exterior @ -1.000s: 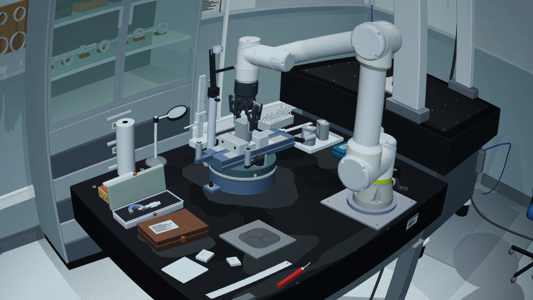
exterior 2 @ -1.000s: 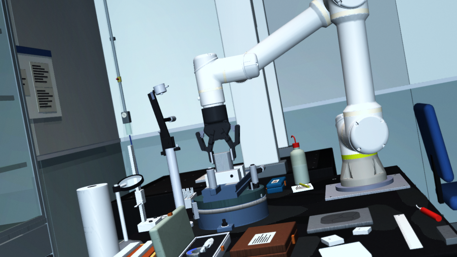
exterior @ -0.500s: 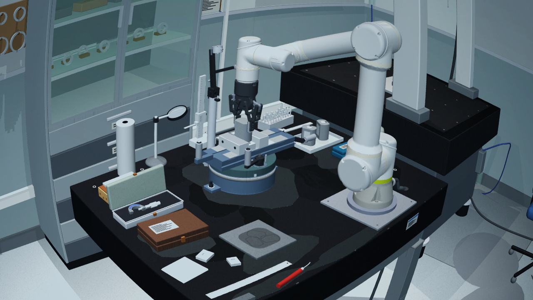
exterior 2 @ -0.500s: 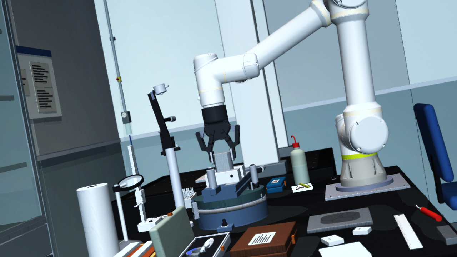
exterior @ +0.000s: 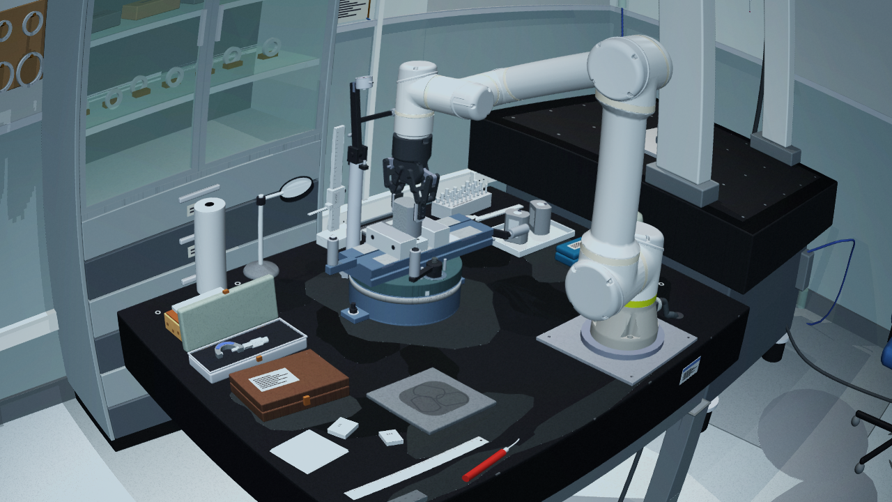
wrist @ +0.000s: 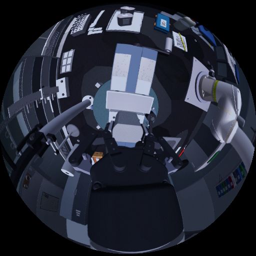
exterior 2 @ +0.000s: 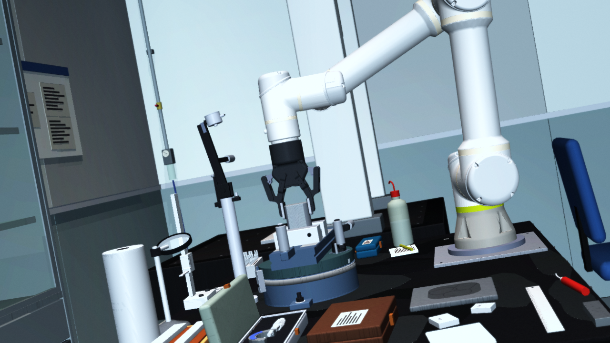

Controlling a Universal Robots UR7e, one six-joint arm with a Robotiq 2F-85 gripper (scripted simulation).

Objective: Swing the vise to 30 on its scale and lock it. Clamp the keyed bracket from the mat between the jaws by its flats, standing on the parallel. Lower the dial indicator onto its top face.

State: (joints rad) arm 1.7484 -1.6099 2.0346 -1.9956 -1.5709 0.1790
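The grey keyed bracket stands upright between the pale jaws of the vise, which sits turned at an angle on its round blue swivel base. The dial indicator is raised high on its black arm and column, left of the vise and well above the bracket. The grey mat near the table's front edge is empty. The bracket's lower part is hidden by the jaws. My gripper reaches straight down and straddles the bracket's upper part with open fingers.
The indicator column and a height gauge rise close to the left of my wrist. A tray with cylinders and a pin rack lie behind the vise. Cases, a ruler and a red tool occupy the front.
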